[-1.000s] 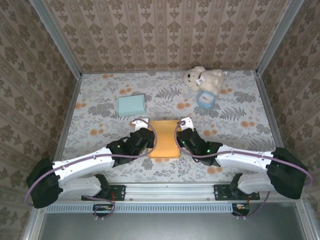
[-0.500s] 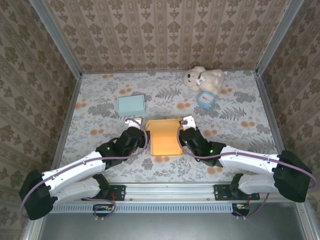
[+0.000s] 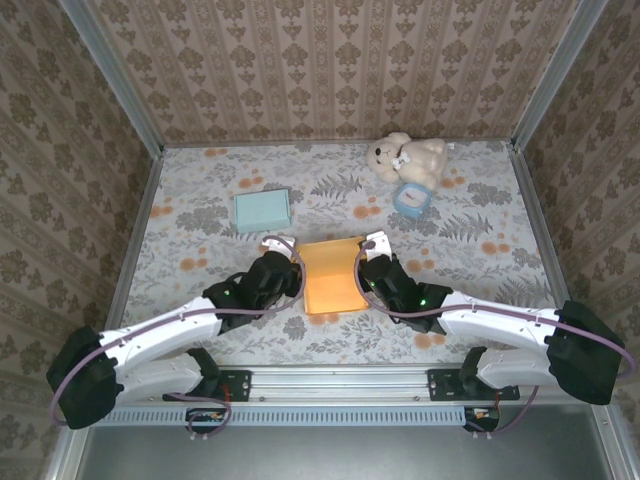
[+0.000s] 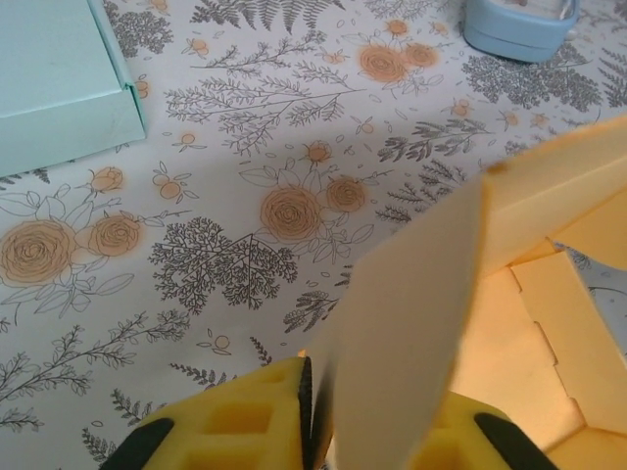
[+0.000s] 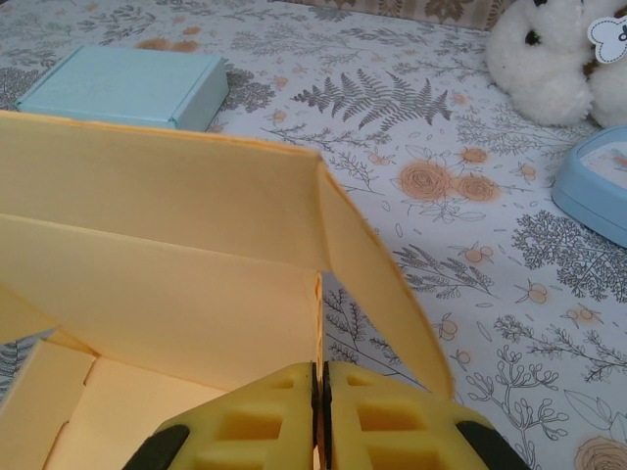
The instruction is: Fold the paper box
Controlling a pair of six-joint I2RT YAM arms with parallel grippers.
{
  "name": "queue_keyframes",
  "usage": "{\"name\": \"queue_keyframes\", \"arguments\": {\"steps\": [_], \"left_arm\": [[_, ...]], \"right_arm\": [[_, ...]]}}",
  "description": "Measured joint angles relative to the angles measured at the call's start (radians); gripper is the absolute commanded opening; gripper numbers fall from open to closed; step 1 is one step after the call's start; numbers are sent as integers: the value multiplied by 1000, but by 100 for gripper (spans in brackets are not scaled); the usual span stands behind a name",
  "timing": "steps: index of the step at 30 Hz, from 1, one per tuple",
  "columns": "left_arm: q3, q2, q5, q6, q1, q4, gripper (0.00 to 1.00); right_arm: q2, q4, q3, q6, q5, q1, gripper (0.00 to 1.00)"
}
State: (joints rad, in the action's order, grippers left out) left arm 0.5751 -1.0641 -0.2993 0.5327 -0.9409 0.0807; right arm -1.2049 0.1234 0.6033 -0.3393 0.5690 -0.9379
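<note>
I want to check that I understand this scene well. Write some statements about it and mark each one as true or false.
1. The right tool is closed on a wall of the orange paper box. True.
2. The light blue box lies inside the orange paper box. False: it lies apart on the table, farther back on the left.
3. The plush bear sits close to a small blue dish. True.
4. The left tool holds the plush bear. False: it grips a flap of the orange paper box.

Half-folded orange paper box [image 3: 331,280], side flaps raised, base flat.
</note>
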Motion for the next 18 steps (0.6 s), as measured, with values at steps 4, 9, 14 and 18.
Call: {"name": "queue_keyframes", "arguments": {"steps": [4,9,14,18], "left_arm": [[30,-39,-22,26,0,10,13],[51,-109,-55,90,-1,-10,10],[60,-159,-97,134,-8,-72,9],[111,-190,-167,120,-14,-100,9]], "right_arm": [[0,3,0,0,2,0,11],[-1,47,-3,-24,18,0,12],[-15,109,-9,-61,69,-2,12],[-50,181,-8,-56,133,2,12]]}}
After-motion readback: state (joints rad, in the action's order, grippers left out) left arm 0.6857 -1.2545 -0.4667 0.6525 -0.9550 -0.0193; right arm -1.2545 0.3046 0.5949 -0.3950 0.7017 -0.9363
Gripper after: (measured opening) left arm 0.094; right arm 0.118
